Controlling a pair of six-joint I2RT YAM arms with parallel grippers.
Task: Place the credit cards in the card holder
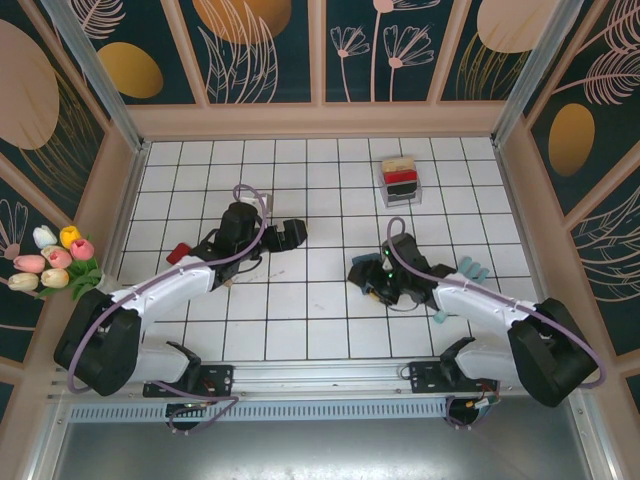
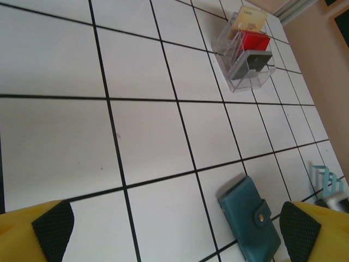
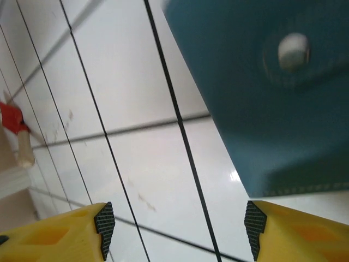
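I've loaded nothing yet: the cards (image 2: 253,41) sit in the rack (image 2: 245,83), well apart from the holder (image 2: 245,214), snapped shut just ahead of my right gripper (image 3: 179,224). Its jaws and the left gripper's (image 2: 175,225) are spread, empty.

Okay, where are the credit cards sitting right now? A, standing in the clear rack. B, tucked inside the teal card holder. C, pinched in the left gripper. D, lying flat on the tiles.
A: the credit cards stand upright in the clear rack, apart from the closed card holder.
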